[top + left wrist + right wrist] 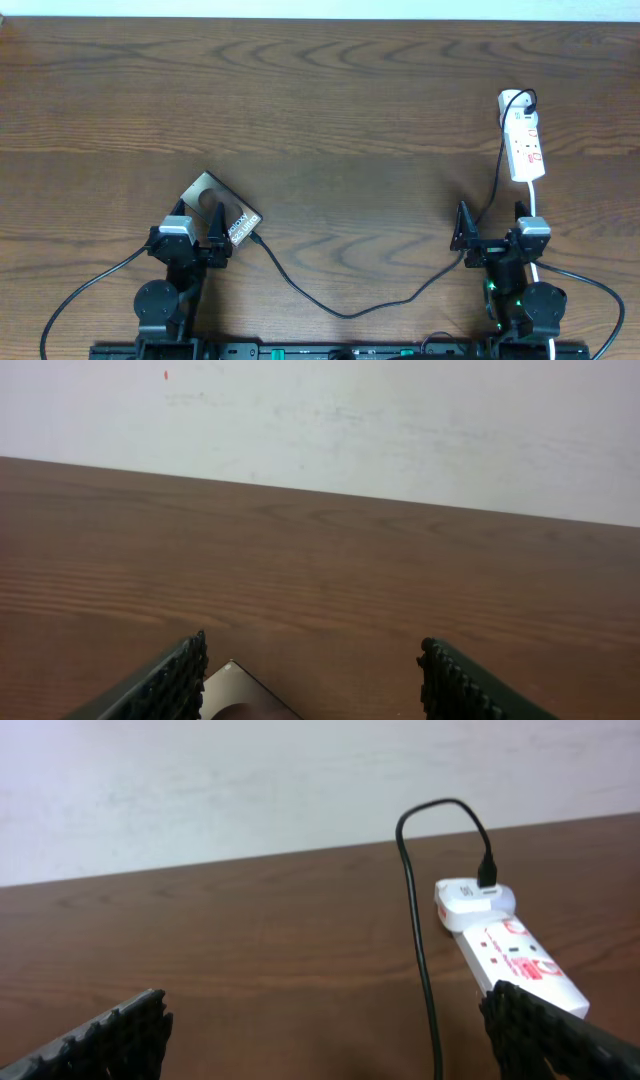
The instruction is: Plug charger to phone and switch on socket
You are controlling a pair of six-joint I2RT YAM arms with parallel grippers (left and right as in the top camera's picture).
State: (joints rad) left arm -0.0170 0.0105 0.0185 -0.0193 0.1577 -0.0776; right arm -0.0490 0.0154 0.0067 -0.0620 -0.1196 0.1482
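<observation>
Left fingers (165,685) stand open (only a corner of the phone (240,692) shows low between them), and the right fingers (110,1030) gape wide, holding nothing. On the desk (320,100) the socket (525,145) lies far right. The phone sits under the left fingers. The charger (350,314) runs from the socket to the phone's edge.

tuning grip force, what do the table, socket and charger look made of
The table: wood or wood-look laminate, matte brown with visible grain. The socket: likely hard plastic, smooth white with slight sheen. The charger: thin black cable, probably a flexible rubber or plastic sheath, since it lies in loose curves.
</observation>
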